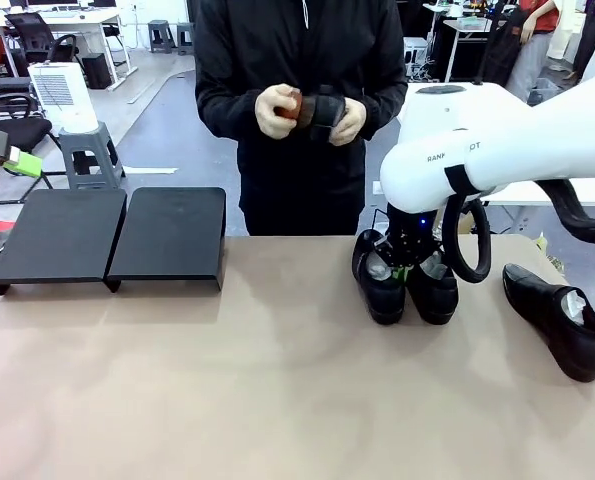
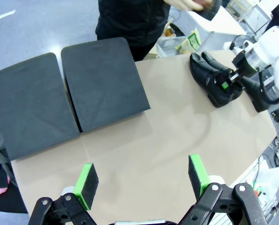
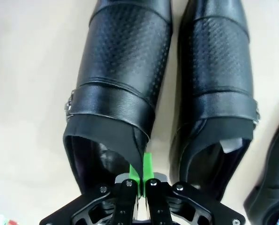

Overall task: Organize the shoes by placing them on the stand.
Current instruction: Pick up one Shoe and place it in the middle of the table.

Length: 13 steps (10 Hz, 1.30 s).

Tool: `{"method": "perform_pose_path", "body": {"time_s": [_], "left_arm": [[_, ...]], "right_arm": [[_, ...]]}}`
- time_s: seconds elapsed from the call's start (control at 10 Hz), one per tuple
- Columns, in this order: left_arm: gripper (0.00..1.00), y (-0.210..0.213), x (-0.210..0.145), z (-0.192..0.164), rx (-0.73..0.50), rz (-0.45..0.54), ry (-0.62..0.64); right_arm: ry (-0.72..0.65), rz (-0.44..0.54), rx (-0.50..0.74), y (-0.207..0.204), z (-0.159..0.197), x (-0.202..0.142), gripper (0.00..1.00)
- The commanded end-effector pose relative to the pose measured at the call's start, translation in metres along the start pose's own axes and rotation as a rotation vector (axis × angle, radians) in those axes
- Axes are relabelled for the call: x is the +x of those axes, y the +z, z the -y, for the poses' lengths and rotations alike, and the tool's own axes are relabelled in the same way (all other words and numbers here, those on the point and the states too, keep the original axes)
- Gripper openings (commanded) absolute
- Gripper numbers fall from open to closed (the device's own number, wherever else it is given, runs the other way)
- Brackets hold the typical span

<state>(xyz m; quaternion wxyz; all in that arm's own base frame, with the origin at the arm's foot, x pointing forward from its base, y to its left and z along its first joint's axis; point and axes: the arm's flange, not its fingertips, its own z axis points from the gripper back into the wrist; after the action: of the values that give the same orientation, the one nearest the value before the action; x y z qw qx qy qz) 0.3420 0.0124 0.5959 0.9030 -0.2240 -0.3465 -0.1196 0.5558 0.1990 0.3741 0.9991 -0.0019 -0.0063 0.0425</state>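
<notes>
Right gripper: fingers pressed together on a thin wall of leather, the inner side of the first shoe at its opening, just behind the strap. One pad inside, one outside. In the front view this gripper sits low over the pair, in the right half of the table.

Left gripper: fingers spread wide, nothing between them, hovering over bare table, well apart from the shoes.

Handling, my guess:
- Glossy leather looks slick, so the pads may creep on it.
- The wall I hold is thin and likely to flex, while the sole and heel are stiff.
- With a hold this far back, the toe may droop and swing on the lift.
- Moderate weight, not fragile. Scuffing is the real risk.
- The collar near the heel seems the only edge narrow enough to take.

Count:
- Shoes: three. The first, a second shoe just beside it and parallel, and a third shoe lying apart at the right edge.
- Stand: two flat black sections side by side on the far left, nothing on them.
- One person across the table, hands raised off it, holding a small brown brush.
</notes>
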Motion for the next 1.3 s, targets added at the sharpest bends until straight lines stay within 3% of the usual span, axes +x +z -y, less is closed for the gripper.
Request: {"method": "perform_pose_path", "body": {"time_s": [0.0, 0.2, 0.3, 0.6, 0.7, 0.9, 1.2], "left_arm": [[1.0, 0.0, 0.0, -0.001, -0.018, 0.006, -0.009], [1.0, 0.0, 0.0, -0.001, -0.018, 0.006, -0.009], [1.0, 0.0, 0.0, -0.001, -0.018, 0.006, -0.009], [1.0, 0.0, 0.0, -0.001, -0.018, 0.006, -0.009], [1.0, 0.0, 0.0, -0.001, -0.018, 0.006, -0.009], [1.0, 0.0, 0.0, -0.001, -0.018, 0.006, -0.009], [1.0, 0.0, 0.0, -0.001, -0.018, 0.006, -0.009]], "right_arm": [[-0.073, 0.108, 0.008, 0.046, -0.011, -0.037, 0.0], [-0.045, 0.186, -0.008, 0.09, -0.034, -0.08, 0.0], [-0.033, 0.077, 0.006, 0.048, -0.015, -0.026, 0.0], [-0.033, 0.077, 0.006, 0.048, -0.015, -0.026, 0.0], [-0.043, 0.073, -0.005, 0.049, -0.017, -0.045, 0.0], [-0.043, 0.06, 0.112, 0.053, -0.083, -0.076, 0.0], [-0.053, 0.022, 0.293, 0.05, -0.131, -0.119, 0.0]]}}
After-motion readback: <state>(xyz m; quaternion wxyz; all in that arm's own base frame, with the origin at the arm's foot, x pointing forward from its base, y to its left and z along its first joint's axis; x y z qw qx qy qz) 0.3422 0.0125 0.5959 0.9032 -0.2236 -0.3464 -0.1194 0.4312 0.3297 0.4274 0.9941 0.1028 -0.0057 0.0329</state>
